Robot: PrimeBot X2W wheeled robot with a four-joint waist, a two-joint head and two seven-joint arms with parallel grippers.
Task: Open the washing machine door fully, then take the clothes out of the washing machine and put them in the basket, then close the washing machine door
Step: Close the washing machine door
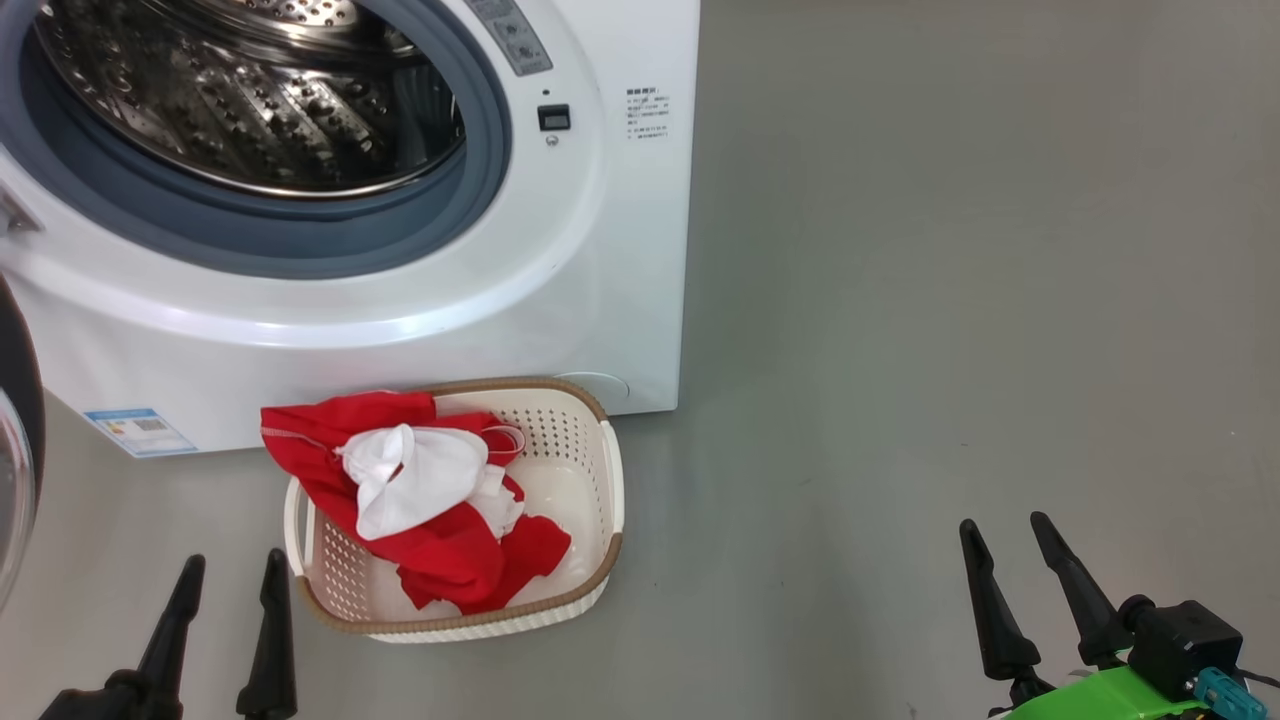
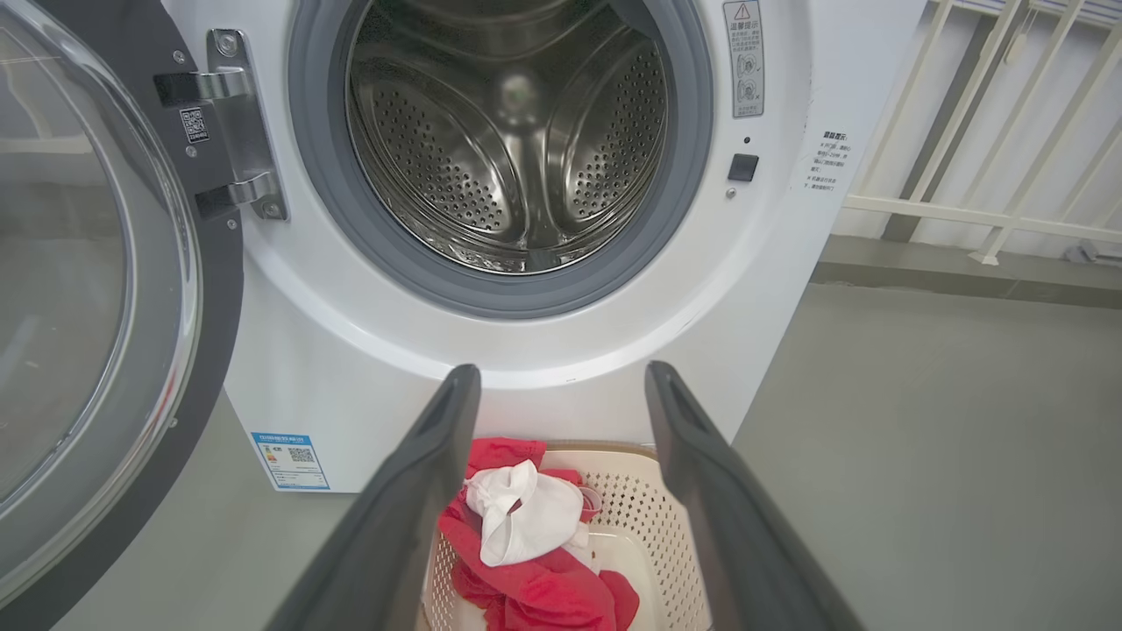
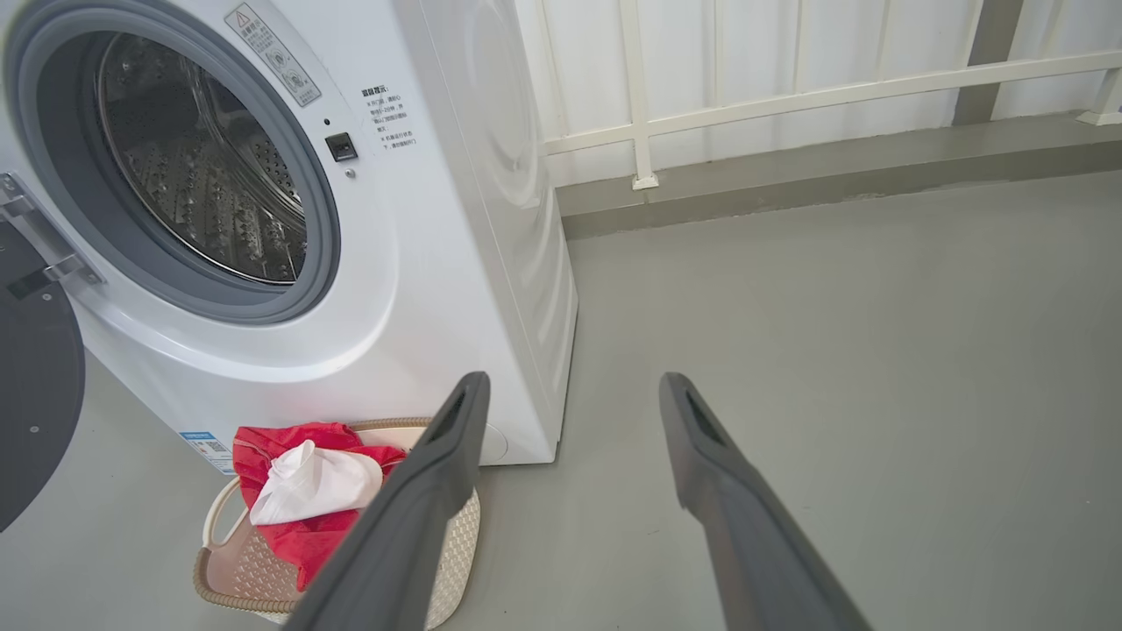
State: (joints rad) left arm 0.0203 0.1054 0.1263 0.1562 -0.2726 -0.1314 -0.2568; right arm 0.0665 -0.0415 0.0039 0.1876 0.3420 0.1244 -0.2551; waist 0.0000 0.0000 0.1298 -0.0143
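Note:
The white washing machine [image 1: 600,250] [image 2: 771,263] [image 3: 438,263] stands with its steel drum bare inside. Its door [image 2: 96,307] [image 1: 15,440] [image 3: 35,386] hangs swung wide open at the left. The red and white clothes [image 1: 430,510] [image 2: 535,543] [image 3: 302,495] lie heaped in the cream basket [image 1: 590,470] [image 2: 649,517] [image 3: 237,578] on the floor before the machine. My left gripper [image 1: 232,575] [image 2: 561,377] is open just left of the basket, holding nothing. My right gripper [image 1: 1005,530] [image 3: 570,386] is open over bare floor at the right, holding nothing.
Grey floor [image 1: 950,300] stretches to the right of the machine. A white railing [image 3: 789,96] [image 2: 990,131] and a low grey kerb run along the back. A blue label [image 1: 140,432] sits low on the machine's front.

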